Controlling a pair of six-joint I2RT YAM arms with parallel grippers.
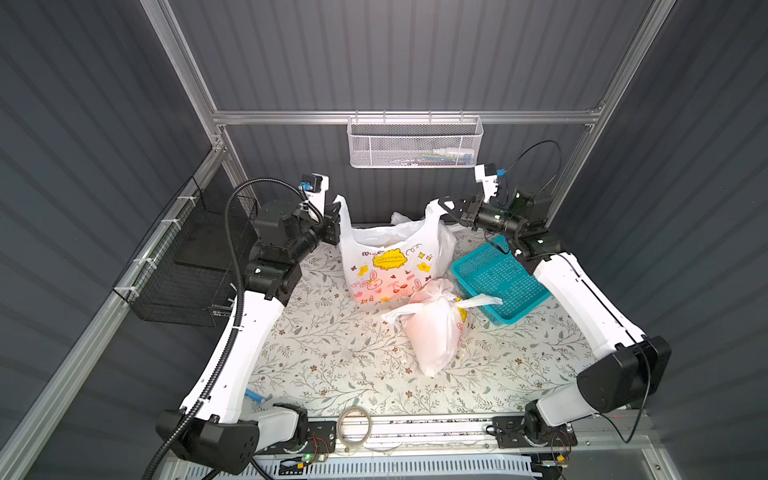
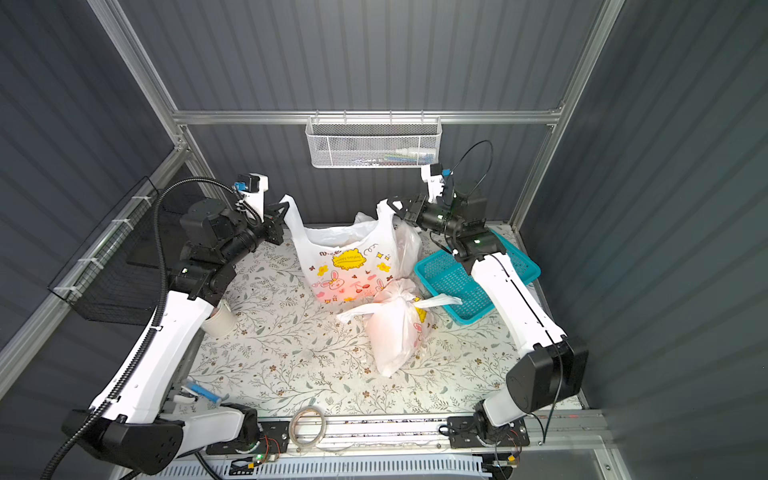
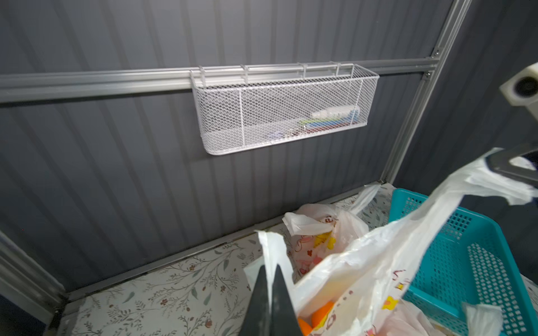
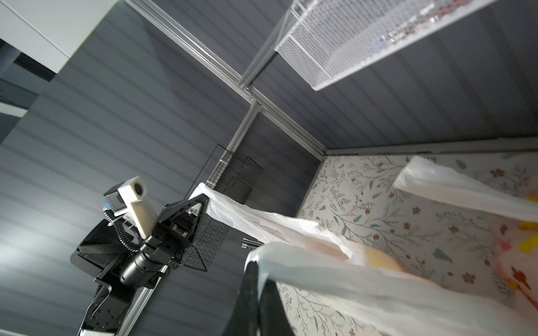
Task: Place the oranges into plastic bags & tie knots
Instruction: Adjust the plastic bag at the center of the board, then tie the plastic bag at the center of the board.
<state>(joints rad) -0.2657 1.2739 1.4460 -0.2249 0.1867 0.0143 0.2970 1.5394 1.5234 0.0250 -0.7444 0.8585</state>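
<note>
Item: printed bag [image 1: 386, 266], oranges [image 3: 320, 315] inside — my left gripper [image 1: 336, 208] and right gripper [image 1: 444, 206] each pinch one of its handles [image 1: 344, 217], raised and apart, likely readying them for knotting.

the upright plastic bag [image 1: 409, 249] bears a yellow cloud [image 1: 389, 259] reading roughly "happy everyday"

Both top views look steeply down on the whole table [image 1: 332, 353] from high at the front; the wrist views sit close behind their jaws, each sighting the other arm across the open bag [image 3: 364, 261].
</note>
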